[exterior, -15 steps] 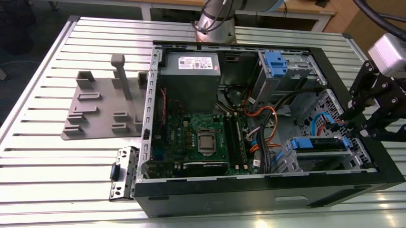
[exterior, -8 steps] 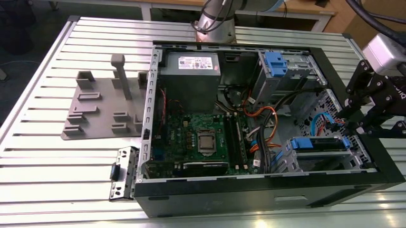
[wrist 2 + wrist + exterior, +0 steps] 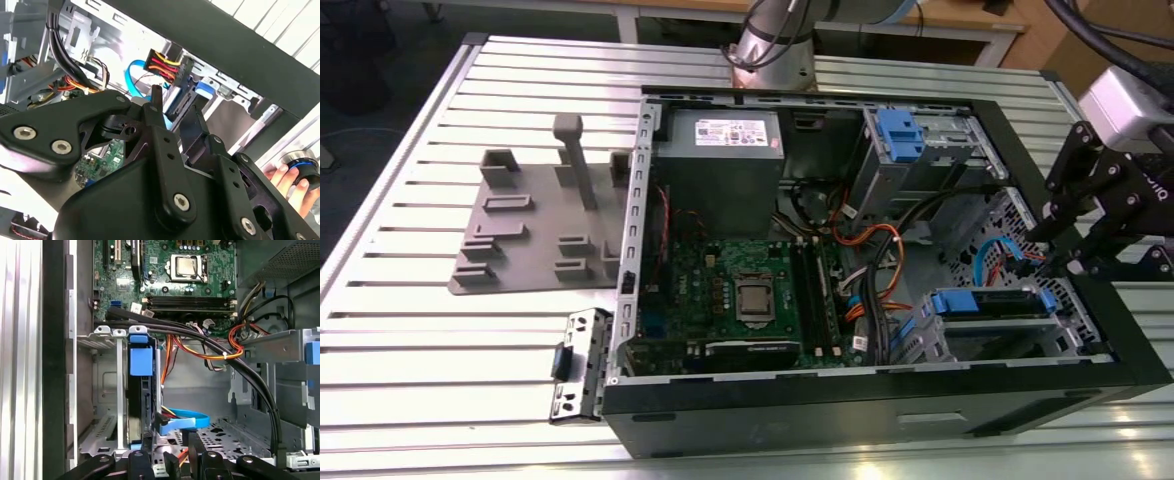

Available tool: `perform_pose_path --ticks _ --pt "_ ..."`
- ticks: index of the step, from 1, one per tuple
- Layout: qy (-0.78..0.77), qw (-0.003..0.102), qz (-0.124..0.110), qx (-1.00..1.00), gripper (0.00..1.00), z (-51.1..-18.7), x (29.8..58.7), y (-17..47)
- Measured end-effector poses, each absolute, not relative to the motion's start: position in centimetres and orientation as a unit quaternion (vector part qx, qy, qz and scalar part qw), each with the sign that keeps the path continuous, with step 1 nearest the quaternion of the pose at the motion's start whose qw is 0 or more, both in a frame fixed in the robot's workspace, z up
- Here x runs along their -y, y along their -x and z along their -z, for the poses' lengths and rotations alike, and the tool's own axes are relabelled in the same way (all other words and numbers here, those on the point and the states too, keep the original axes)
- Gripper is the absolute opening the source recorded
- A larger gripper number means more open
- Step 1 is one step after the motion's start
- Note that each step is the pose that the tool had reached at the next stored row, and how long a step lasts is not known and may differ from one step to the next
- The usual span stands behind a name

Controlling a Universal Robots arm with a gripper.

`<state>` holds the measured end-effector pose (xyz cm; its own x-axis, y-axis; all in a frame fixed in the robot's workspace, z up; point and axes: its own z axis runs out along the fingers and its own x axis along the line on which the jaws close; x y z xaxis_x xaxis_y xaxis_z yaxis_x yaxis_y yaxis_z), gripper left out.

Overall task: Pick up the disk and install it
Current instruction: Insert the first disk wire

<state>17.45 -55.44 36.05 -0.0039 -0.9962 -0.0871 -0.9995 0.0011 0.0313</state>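
An open computer case (image 3: 854, 415) is set on a slatted table (image 3: 427, 340). The disk (image 3: 994, 300) is found inside the case, in a metal cage (image 3: 927, 340) at the near corner of the case on the exterior view's right. It is slid into the cage, and its blue rails are seen along its top. In the first wrist view the disk (image 3: 142, 405) is seen on its edge, with a blue tab above it.

The gripper (image 3: 1057, 252) is held over the case edge on the exterior view's right, just beside the disk's cage. In the second wrist view the gripper (image 3: 174, 107) is seen with its jaws apart, and nothing is held between them. A blue flat cable (image 3: 187, 420) is seen close to the fingertips (image 3: 192, 440).

A green board (image 3: 747, 290) is laid flat in the middle of the case. A grey box (image 3: 736, 140) is fixed at the far edge of the case. A grey tray (image 3: 534, 225) is laid on the table beside the case. A person's hand (image 3: 292, 185) is seen by the table edge, outside the case.
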Motion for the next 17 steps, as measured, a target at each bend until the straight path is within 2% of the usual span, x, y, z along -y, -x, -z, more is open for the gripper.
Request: perform_pose_path --ticks 6,17 --pt "0.706 0.018 -0.04 -0.707 0.41 -35.8 55.3 -18.5" --pt "0.707 0.0 -0.022 -0.707 0.41 -34.8 55.1 -19.6"
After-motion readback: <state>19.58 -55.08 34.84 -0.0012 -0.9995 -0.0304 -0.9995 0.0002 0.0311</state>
